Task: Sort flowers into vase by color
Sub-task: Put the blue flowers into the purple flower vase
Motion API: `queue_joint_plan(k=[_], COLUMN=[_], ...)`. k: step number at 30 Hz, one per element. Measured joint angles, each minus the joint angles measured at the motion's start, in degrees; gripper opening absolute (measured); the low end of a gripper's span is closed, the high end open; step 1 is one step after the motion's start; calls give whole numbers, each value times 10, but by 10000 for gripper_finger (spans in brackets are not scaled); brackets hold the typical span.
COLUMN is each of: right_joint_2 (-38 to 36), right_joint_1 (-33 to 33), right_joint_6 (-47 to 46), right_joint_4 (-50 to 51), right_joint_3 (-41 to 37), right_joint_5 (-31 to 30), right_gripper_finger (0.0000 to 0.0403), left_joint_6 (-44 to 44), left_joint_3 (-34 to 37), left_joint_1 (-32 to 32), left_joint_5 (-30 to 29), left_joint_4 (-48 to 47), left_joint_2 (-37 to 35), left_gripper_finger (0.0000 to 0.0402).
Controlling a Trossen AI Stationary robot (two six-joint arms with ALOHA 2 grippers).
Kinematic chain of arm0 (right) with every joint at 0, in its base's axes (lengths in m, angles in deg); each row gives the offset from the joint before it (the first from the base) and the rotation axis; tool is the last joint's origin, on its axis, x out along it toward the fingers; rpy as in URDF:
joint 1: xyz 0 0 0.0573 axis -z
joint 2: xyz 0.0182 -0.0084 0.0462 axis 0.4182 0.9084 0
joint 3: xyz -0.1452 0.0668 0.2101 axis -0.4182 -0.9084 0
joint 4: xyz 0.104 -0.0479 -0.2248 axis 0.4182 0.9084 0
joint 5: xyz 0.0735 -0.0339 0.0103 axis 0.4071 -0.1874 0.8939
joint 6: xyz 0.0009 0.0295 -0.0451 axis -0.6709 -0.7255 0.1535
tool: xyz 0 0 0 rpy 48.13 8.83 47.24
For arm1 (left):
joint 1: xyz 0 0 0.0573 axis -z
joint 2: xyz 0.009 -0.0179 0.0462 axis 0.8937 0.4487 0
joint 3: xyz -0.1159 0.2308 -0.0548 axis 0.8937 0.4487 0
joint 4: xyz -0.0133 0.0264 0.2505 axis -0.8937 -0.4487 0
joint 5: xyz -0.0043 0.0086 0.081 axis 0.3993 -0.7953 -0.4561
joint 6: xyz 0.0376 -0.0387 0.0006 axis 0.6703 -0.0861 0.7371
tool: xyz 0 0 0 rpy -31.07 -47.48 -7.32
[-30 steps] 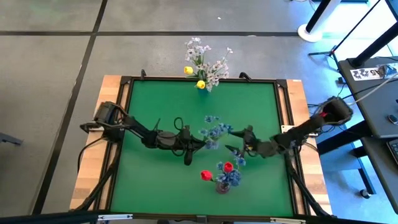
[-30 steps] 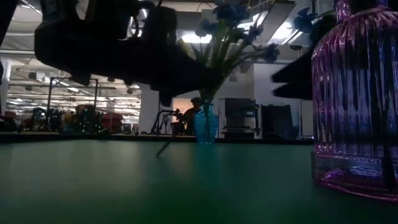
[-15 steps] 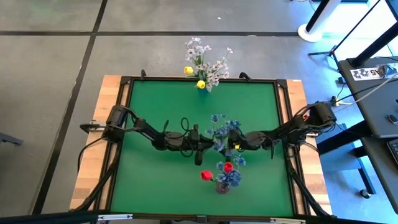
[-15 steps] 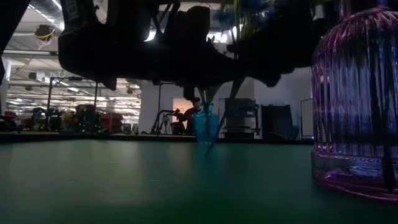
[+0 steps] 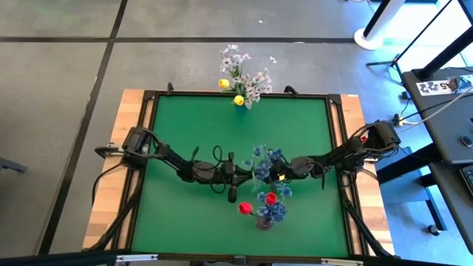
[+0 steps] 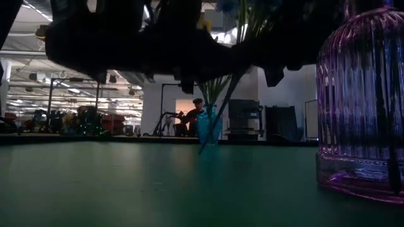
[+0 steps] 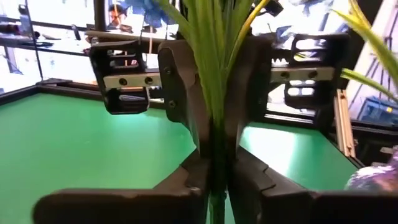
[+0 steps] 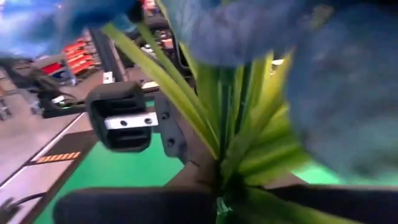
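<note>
Passing the blue sprig (image 5: 267,157) mid-surface — left claw (image 5: 248,174) clamps its stem, right claw (image 5: 275,171) closed on it too. Loosen only one, keeping it held above the table.

Left wrist: stem clamped.
Left gripper (image 7: 217,180) pinches green flower stem (image 7: 214,74); right gripper (image 7: 214,118) grips it above.

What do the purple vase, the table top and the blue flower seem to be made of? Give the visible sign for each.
Purple vase: probably glass or clear plastic; it is see-through, ribbed and glossy.
Table top: likely a matte green mat or felt; flat, even colour, little glare.
Blue flower: apparently fabric petals with plastic-looking green leaves; it sits between the left gripper and right gripper.
</note>
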Motion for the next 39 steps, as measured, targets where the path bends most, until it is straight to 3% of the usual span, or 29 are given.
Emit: queue_joint_plan(k=[6,10,13,18,21,25,31,39], right_joint_2=[-98,-219,-325,-466,-492,-493,-436,-307], right_joint_1=[-4,-3,-13,-92,-172,-275,-399,-479], right_joint_6=[26,55,61,15,-43,-120,-209,-52], right_joint_4=[104,268,398,668,733,740,688,413], right_joint_3=[-2,-2,-2,19,24,23,23,56], right_joint_5=[-11,-59,-80,-215,-248,-248,-272,-297], right_gripper_finger=[28,12,11,20,11,10,14,14], left_joint_6=[4,15,16,-7,-40,-80,-120,-146], left_joint_3=[0,0,-1,0,0,0,0,0], left_joint_1=[14,37,66,127,155,173,171,145], left_joint_5=[0,-2,-42,-102,-105,-101,-107,-98], left_joint_4=[-157,-308,-411,-525,-539,-539,-533,-481], left_joint_2=[-90,-170,-226,-289,-296,-278,-247,-206], left_gripper_finger=[94,124,130,132,132,132,132,132])
